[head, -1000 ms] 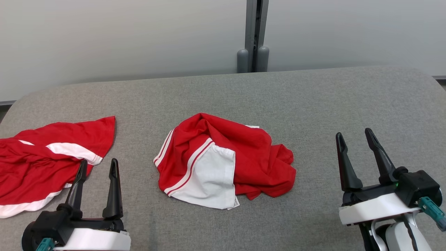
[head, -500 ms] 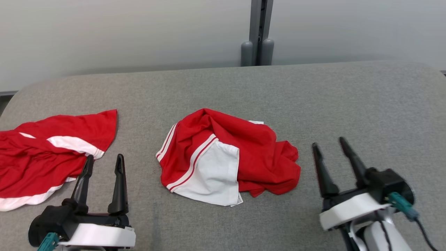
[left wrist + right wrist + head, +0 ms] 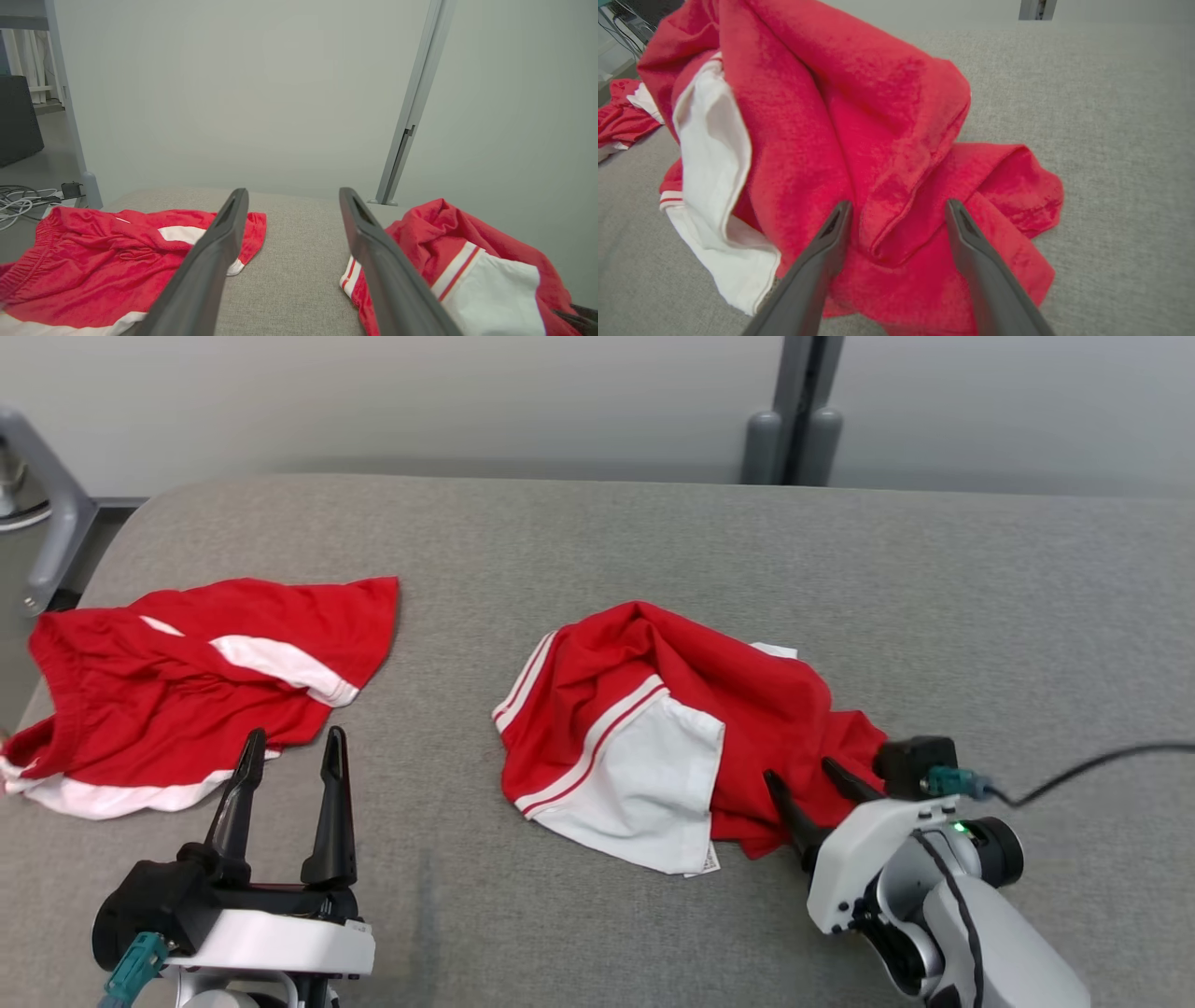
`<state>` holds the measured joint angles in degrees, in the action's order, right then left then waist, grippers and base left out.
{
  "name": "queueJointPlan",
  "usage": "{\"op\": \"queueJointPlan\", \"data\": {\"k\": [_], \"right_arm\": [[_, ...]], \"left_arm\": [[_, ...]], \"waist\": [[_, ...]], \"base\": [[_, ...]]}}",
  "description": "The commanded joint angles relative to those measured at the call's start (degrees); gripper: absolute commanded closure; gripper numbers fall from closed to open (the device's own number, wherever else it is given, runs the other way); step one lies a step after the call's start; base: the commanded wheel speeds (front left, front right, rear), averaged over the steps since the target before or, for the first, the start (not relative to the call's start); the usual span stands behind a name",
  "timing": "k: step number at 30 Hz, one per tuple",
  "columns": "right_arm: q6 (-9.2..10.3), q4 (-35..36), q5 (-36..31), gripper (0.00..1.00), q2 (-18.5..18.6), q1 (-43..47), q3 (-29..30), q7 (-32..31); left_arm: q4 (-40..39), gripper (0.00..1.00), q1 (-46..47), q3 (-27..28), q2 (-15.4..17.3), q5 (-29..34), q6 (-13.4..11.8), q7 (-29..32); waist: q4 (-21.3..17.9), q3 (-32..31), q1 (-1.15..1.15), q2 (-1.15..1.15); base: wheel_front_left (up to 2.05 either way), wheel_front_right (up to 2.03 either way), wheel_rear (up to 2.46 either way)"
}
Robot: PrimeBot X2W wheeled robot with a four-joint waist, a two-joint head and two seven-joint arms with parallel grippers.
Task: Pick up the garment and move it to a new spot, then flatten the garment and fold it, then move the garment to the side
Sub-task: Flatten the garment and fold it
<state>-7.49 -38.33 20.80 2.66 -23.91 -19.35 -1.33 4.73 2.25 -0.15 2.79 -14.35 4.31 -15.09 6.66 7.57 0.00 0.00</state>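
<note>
The crumpled red-and-white garment [image 3: 653, 681] is found in a heap near the middle of the grey padded table [image 3: 653, 541]; a second red garment [image 3: 205, 672] is spread well apart from it, at the table's left end. The right claw [image 3: 798, 770] is held released, set low at the heap's near right edge; in the right wrist view its fingers [image 3: 822, 261] are seen spread to either side of a raised ridge of red cloth, which is not yet pinched. The left claw [image 3: 294, 735] is likewise released and nothing is carried in it; it is held near the second garment's hem.

Several faults can be expected from here. If the right claw is clenched on the ridge alone, only one loose layer may be caught, so that the heap is left trailing or slips free when lifted. If the fingers are driven lower, the table's covering may be nipped along with the cloth. The white panel [image 3: 644, 784] may be dragged under and creased by a sideways pull. The cable [image 3: 1083, 770] at the right wrist could be snagged in a wide swing. The second garment may be disturbed should the left claw be lowered where it hangs.
</note>
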Motion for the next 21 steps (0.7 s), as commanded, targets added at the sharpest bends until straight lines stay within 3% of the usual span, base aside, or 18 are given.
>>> {"op": "queueJointPlan", "data": {"k": [1,4,5,6,7,15,21], "right_arm": [[-0.01,-0.9,1.5,0.0,0.4,-1.0,-0.1,-1.8],[-0.01,-2.2,4.7,0.0,0.6,-2.3,0.3,-5.5],[-0.01,-2.3,5.6,0.13,0.7,-2.6,0.5,-6.4],[-0.01,-2.3,6.4,0.83,0.9,-2.9,0.8,-6.7],[-0.01,-2.0,6.9,1.0,1.0,-2.9,1.2,-7.0],[-0.01,0.1,5.5,1.0,3.6,-5.1,5.9,-4.4],[-0.01,-0.9,1.8,1.0,7.3,-14.0,9.2,-6.2]], "left_arm": [[0.2,0.0,0.8,0.0,0.2,-0.4,0.2,-0.1],[0.5,0.0,0.8,-0.2,0.2,-0.5,0.2,-0.1],[0.6,0.0,0.8,-0.3,0.2,-0.5,0.2,-0.1],[0.6,0.0,0.7,-0.4,0.2,-0.5,0.2,-0.1],[0.7,0.0,0.6,-0.4,0.2,-0.6,0.1,-0.1],[0.8,0.0,0.5,-1.5,0.2,-1.0,0.1,-0.1],[0.6,0.0,2.8,-3.7,0.2,-2.0,0.6,-0.1]], "waist": [[1.2,0.3,0.0,0.0],[2.5,0.3,0.0,0.0],[2.9,0.2,0.0,0.0],[3.2,0.1,0.0,0.0],[3.5,0.0,0.0,0.0],[4.9,0.3,0.0,0.0],[7.1,4.7,0.0,0.0]], "base": [[0.0,0.0,0.0],[0.0,0.0,0.0],[0.0,0.0,0.0],[0.0,0.0,0.0],[0.0,0.0,0.0],[0.0,0.0,0.0],[0.0,0.0,0.0]]}}
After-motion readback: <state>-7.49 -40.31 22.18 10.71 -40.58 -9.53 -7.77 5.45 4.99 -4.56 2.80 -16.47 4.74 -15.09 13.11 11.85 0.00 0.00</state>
